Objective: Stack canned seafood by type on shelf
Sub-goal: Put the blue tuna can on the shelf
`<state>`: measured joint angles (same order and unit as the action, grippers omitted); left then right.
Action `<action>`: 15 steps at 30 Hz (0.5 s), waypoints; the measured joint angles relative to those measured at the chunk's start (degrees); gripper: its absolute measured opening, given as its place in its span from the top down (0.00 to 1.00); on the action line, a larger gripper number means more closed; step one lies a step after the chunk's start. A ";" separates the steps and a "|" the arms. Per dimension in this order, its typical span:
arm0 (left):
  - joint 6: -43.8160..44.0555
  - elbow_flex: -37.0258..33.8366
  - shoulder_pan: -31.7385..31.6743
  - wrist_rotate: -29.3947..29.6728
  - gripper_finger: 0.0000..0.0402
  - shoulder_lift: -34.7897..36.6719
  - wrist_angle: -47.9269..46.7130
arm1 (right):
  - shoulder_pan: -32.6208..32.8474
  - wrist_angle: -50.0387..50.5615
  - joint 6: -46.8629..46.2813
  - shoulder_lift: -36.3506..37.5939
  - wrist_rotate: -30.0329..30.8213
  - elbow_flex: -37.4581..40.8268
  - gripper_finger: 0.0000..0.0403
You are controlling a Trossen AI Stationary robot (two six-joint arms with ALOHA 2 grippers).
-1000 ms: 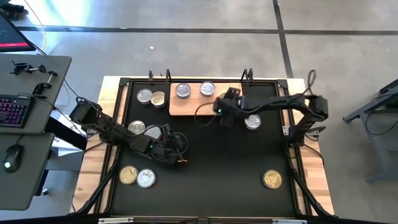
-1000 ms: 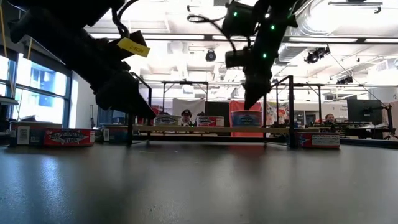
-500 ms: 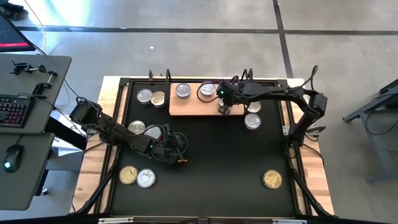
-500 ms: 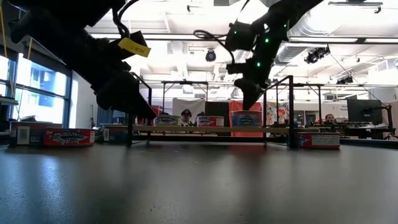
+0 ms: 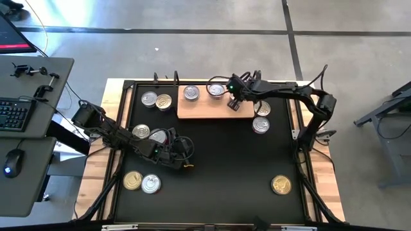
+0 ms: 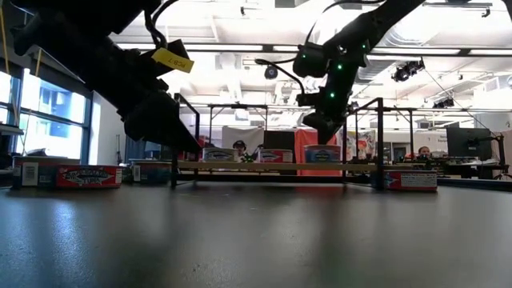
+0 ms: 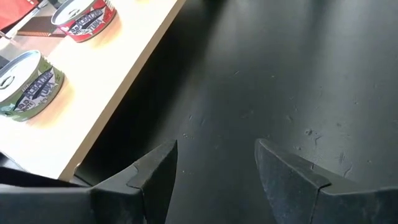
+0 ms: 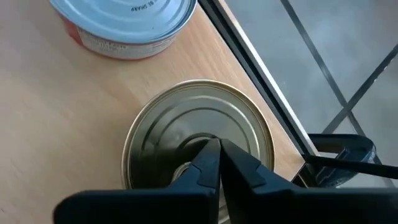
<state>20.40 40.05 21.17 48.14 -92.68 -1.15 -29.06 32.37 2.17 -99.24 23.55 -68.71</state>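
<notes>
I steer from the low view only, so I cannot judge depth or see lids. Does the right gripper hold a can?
Observer: No. The right gripper is shut, fingers pressed together above the lid of a can, not around it.
Operator: Which lid colour has that can?
Observer: Gold-toned. It stands on the shelf.
Operator: And the left gripper?
Observer: The left gripper is open over the black mat and holds nothing.

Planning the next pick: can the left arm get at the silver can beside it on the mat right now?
Probably yes. The left gripper is open, and the silver can sits alongside its arm with its lid bare, though the arm must pull back.
</notes>
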 joint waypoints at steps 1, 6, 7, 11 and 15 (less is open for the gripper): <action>0.00 0.00 0.00 0.00 0.48 0.00 0.01 | -0.15 -0.24 0.01 0.00 0.01 0.01 1.00; 0.00 0.00 0.00 0.00 0.48 0.00 0.00 | -0.24 -1.32 0.20 0.10 0.28 0.04 0.99; 0.00 0.00 0.00 0.00 0.48 0.00 0.00 | -0.09 -1.29 0.20 0.18 0.36 -0.03 0.99; 0.00 0.00 0.00 0.00 0.48 0.00 -0.04 | 0.80 0.98 -0.87 0.25 2.68 -3.16 0.99; 0.31 0.00 0.00 0.00 0.48 0.00 -0.20 | 2.32 4.52 -0.94 0.31 2.51 -7.33 0.99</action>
<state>20.72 40.05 21.17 48.14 -92.68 -1.34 -26.74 36.88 1.23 -98.94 26.06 -76.04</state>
